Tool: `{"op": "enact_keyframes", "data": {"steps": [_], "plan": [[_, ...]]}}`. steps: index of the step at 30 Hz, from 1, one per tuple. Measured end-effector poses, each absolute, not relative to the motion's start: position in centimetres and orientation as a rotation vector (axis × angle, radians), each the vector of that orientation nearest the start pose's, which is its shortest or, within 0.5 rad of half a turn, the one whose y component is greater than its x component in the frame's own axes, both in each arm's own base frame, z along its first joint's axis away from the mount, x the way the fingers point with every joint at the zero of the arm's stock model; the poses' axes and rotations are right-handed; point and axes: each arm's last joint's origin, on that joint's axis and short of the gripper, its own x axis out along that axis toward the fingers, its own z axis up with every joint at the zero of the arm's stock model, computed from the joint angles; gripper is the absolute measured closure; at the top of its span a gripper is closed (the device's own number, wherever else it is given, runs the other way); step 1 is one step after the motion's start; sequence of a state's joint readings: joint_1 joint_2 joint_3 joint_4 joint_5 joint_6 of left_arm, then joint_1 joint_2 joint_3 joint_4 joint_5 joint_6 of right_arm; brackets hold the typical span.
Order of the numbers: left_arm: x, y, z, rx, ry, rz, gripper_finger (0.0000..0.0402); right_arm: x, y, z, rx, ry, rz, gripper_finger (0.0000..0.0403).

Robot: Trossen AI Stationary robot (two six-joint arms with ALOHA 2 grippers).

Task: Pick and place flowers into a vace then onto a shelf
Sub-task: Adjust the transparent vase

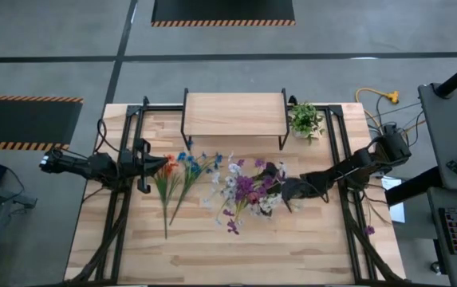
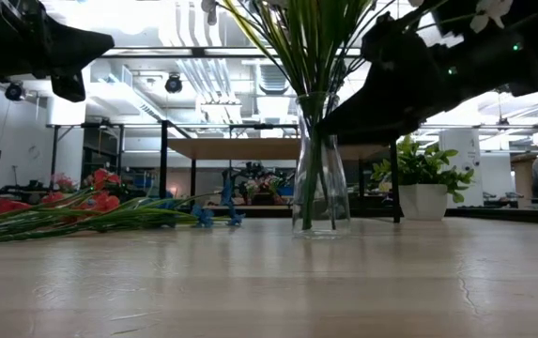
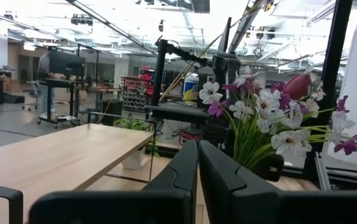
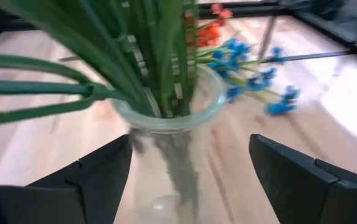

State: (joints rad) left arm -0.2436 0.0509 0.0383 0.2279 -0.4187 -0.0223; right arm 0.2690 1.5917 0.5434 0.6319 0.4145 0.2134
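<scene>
The clear glass vace (image 2: 320, 178) stands on its base on the tabletop, holding a bunch of purple and white flowers (image 1: 248, 191) whose green stems fan out above its mouth (image 4: 166, 109). My right gripper (image 4: 190, 158) is open, level with the vace's neck, one finger on each side and a gap showing on both. More flowers, red-orange and blue (image 1: 176, 171), lie flat on the table left of the vace. My left gripper (image 3: 198, 165) is shut and hovers over the table's left side beside those loose flowers. The light-wood shelf (image 1: 234, 114) stands at the far edge.
A small potted plant (image 1: 306, 119) stands to the right of the shelf, near the far edge. Black frame rails (image 1: 336, 159) run along both sides of the table. Bare tabletop (image 1: 236, 255) stretches along the near side. The shelf's board (image 3: 53, 155) has nothing on it.
</scene>
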Motion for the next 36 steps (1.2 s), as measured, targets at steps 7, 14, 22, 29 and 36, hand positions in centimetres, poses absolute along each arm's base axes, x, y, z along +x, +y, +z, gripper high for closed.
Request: {"op": "enact_keyframes", "data": {"steps": [7,14,22,29,36], "plan": [[9.4,-1.1,19.4,-0.093,-0.206,0.172,0.0402,27.8,6.8,14.7,0.056,0.368,-0.216,0.0090],[9.4,-1.1,19.4,-0.092,-0.206,0.172,0.0402,28.1,6.9,13.5,0.062,0.401,-0.226,0.0090],[9.4,-1.1,19.4,-0.093,-0.206,0.172,0.0402,28.5,7.0,13.3,0.085,0.356,-0.221,0.0090],[9.4,-1.1,19.4,-0.092,-0.205,0.172,0.0402,28.8,7.1,13.2,0.129,0.323,-0.229,0.0106],[9.4,-1.1,19.4,-0.092,-0.206,0.172,0.0402,28.9,7.1,13.3,0.139,0.299,-0.226,0.0149]]}}
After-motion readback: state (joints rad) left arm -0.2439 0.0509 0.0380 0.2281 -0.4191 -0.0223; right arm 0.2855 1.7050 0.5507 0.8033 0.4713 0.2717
